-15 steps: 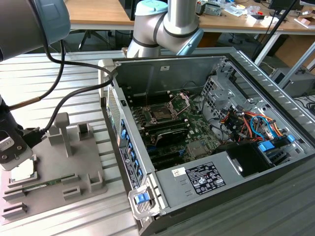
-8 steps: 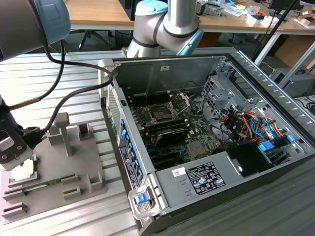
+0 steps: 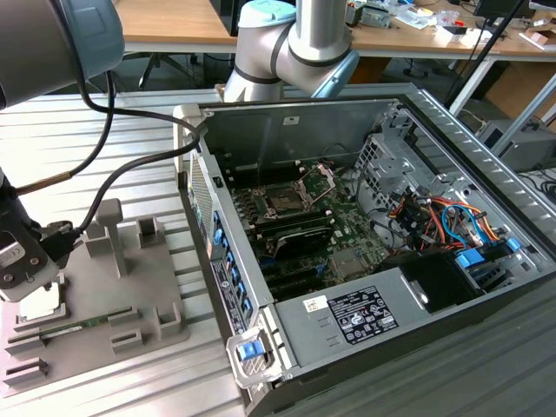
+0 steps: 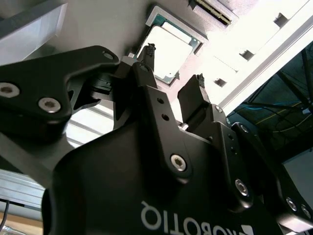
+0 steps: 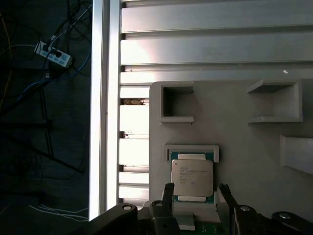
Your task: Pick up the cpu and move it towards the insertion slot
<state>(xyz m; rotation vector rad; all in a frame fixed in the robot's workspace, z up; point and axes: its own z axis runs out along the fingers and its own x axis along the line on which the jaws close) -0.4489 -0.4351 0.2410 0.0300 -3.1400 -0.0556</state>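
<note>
- cpu [image 5: 191,177] lies in a recess of the tray [image 5: 244,142].
- gripper [image 5: 195,190] hangs over cpu, a finger either side.
- tray sits at the exterior view's left of case [image 3: 287,130]; insertion slot [image 3: 282,201] inside case.

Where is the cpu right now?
The cpu lies in a square recess of the grey tray, at the exterior view's left beside the computer case, by the gripper's open fingers.

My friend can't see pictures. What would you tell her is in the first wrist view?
A silvery square cpu lies flat in a recess of a grey tray, with the open gripper straddling it, one black finger at each side. The tray sits on a slatted metal table.
</note>
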